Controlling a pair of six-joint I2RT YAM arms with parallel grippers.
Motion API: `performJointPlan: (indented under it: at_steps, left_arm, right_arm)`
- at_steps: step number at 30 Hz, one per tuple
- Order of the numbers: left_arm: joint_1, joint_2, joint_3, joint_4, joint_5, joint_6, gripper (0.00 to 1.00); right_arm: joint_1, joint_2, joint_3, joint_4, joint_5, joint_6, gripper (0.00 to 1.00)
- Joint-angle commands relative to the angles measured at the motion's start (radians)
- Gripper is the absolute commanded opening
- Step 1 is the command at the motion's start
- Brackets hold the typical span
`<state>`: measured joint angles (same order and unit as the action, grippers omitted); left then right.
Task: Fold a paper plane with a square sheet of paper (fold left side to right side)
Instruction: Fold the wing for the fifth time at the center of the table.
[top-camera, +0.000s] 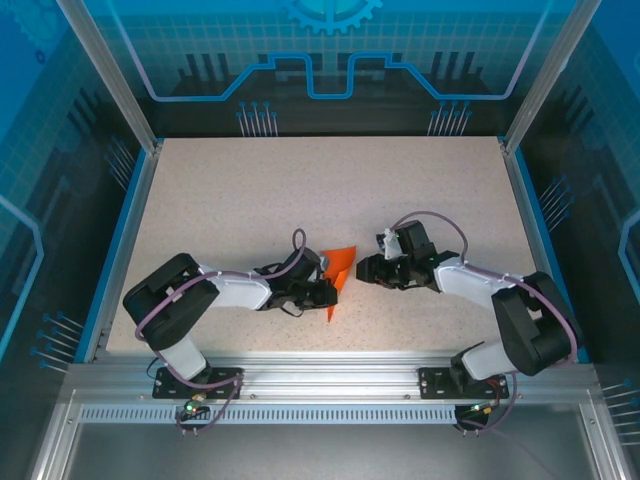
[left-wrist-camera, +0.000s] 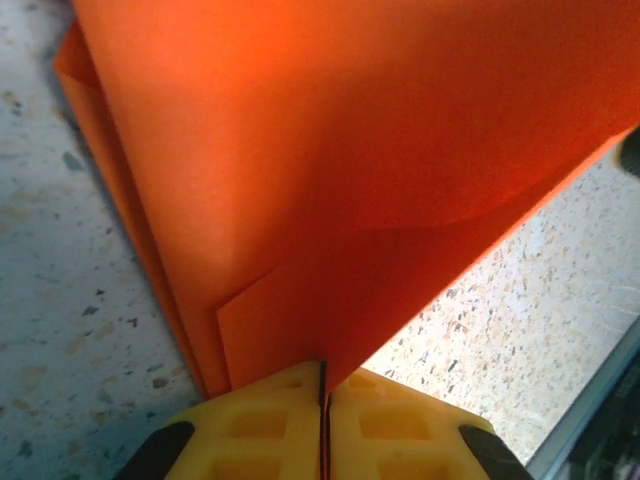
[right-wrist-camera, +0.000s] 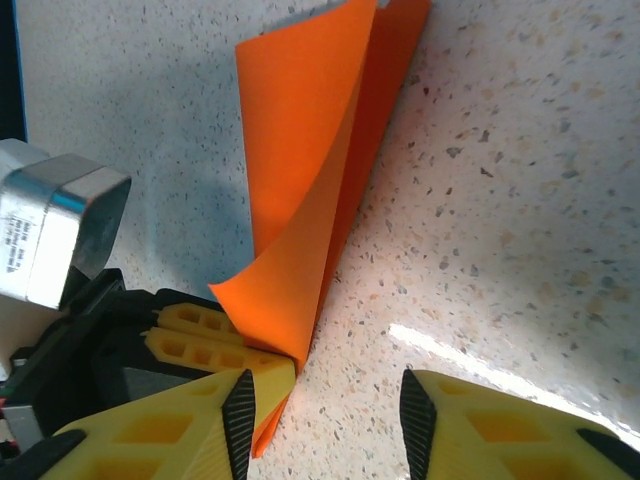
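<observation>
Orange paper (top-camera: 342, 265) clamped in left pincer (left-wrist-camera: 323, 388); right pincer (right-wrist-camera: 327, 398) apart at paper's 3 o'clock; a slip would skew the crease.

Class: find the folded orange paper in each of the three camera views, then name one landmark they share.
Top external: orange paper, just below the centre of the frame.
Left wrist: upper and middle frame.
Right wrist: upper centre, one flap lifted.
Shared landmark: left pincer, clamped on the paper's edge.

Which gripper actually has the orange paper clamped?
The left gripper: it is shut on an edge of the orange paper. The right gripper stands open beside the paper, gripping nothing.
</observation>
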<state>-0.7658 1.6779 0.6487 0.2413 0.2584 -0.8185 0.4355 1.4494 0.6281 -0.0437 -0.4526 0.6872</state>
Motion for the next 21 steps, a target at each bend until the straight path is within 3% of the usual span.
performJointPlan:
  at_steps: [1,21]
  left_arm:
    - [0.017,-0.021,-0.046,0.104,0.036,-0.067,0.09]
    - [0.035,-0.023,-0.18,0.354,0.066,-0.195,0.0]
  right_arm:
    - [0.031,0.029,0.006,0.051,0.017,0.023,0.44]
    - [0.115,0.145,0.025,0.212,0.054,0.076,0.39]
